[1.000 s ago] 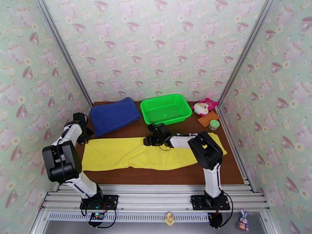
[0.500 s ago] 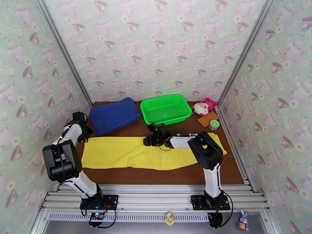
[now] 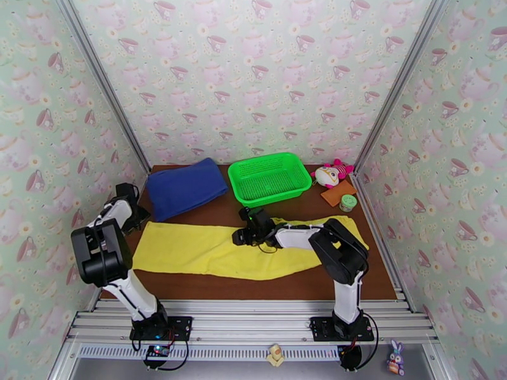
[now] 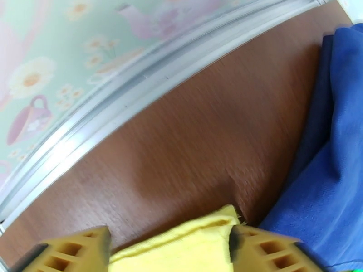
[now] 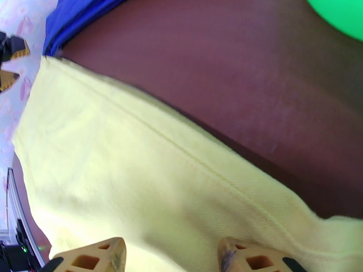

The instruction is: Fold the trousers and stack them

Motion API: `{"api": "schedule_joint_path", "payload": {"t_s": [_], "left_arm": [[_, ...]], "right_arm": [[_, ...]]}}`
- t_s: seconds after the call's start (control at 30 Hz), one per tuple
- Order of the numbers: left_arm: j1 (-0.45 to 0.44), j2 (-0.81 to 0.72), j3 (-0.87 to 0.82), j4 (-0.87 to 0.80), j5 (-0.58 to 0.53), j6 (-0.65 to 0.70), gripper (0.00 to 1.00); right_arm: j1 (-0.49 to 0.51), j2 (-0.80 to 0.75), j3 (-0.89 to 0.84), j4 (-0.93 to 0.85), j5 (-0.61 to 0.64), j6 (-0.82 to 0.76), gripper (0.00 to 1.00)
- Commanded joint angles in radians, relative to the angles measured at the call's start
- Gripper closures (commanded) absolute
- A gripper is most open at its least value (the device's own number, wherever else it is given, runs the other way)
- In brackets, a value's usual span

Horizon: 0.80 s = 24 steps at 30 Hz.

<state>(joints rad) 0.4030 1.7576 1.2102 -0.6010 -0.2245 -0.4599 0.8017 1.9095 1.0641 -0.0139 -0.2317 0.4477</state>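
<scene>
top view alone: the whole trousers (image 3: pixel 209 251) lie long and flat across the brown table (image 3: pixel 253 285), from the left side to the right. a green basket (image 3: pixel 274 195) and a folded blue cloth (image 3: pixel 186 187) sit behind them. a pink toy (image 3: pixel 333 174) and a small green pot (image 3: pixel 348 202) are at the right.
left wrist view alone: a metal rail (image 4: pixel 136 87) and teacup wallpaper (image 4: pixel 45 51) fill the upper left, and the blue cloth runs down the right edge.
right wrist view alone: a stitched seam (image 5: pixel 181 150) runs diagonally across the yellow cloth, and the basket's rim is in the upper right corner.
left gripper (image 4: pixel 170 252): its fingers (image 4: pixel 68 255) are spread wide at the bottom of the frame, holding nothing. the trousers' corner lies on the table in the gap between them, just beside the blue cloth.
right gripper (image 5: pixel 168 257): its fingers are apart and clamp nothing. yellow cloth spreads between them and away to the upper left. i cannot tell if the tips touch it.
right gripper, top view: it sits at the trousers' upper edge, mid-frame, below the basket.
</scene>
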Motion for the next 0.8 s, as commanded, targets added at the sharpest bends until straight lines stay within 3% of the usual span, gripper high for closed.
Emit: {"api": "schedule_joint_path", "payload": {"t_s": [0.0, 0.1, 0.23, 0.37, 0.53, 0.67, 0.77], "left_arm": [[0.017, -0.097, -0.115, 0.018, -0.018, 0.062, 0.18], [0.052, -0.076, -0.155, 0.008, 0.111, 0.090, 0.20], [0.066, -0.004, -0.060, -0.103, 0.256, 0.182, 0.19], [0.055, 0.039, 0.066, -0.288, 0.221, 0.308, 0.20], [0.057, 0.087, 0.065, -0.353, 0.265, 0.426, 0.19], [0.057, 0.089, -0.013, -0.313, 0.228, 0.517, 0.20], [0.032, 0.045, -0.085, -0.234, 0.328, 0.566, 0.21]], "right_arm": [[0.048, -0.070, -0.032, -0.142, 0.102, 0.007, 0.40], [0.045, -0.105, -0.061, -0.123, 0.108, 0.046, 0.35], [0.012, -0.106, -0.044, -0.171, 0.107, 0.047, 0.33], [-0.055, -0.126, -0.094, -0.124, 0.048, 0.053, 0.33], [-0.100, -0.156, -0.144, -0.082, 0.008, 0.014, 0.33], [-0.107, -0.235, -0.189, -0.075, 0.000, -0.011, 0.33], [-0.126, -0.290, -0.204, -0.079, -0.002, -0.023, 0.32]]}}
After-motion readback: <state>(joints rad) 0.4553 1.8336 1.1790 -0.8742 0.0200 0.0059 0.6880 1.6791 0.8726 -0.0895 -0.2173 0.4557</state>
